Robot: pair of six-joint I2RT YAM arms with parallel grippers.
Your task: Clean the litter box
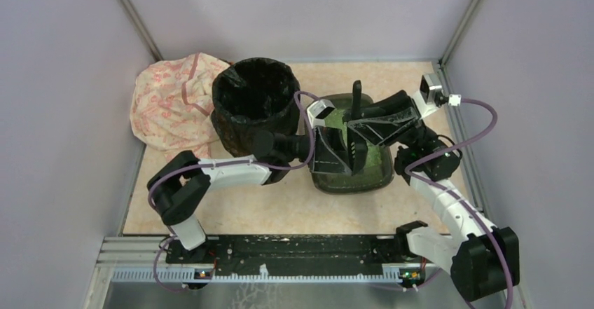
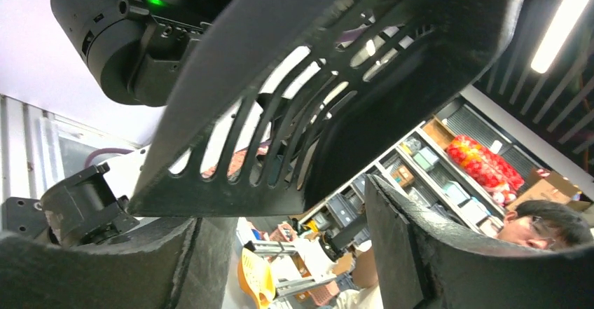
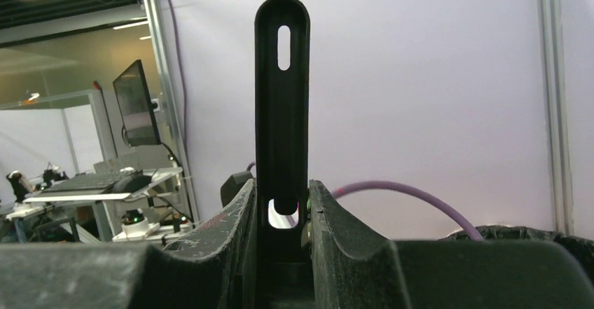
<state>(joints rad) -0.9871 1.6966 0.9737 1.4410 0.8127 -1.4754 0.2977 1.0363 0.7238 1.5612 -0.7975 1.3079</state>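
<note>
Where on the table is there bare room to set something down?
Bare table lies between the litter box and the base rail, plus a strip behind it. Crowded around the bin, cloth and scoop.

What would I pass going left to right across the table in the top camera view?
First the pink patterned cloth, then the round bin with its black bag, then the litter box.

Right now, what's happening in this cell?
The right gripper is shut on the handle of the scoop, with the slotted head over the litter box. The left gripper is open and close to the scoop head, not gripping it. The bin stands just left of the box.
</note>
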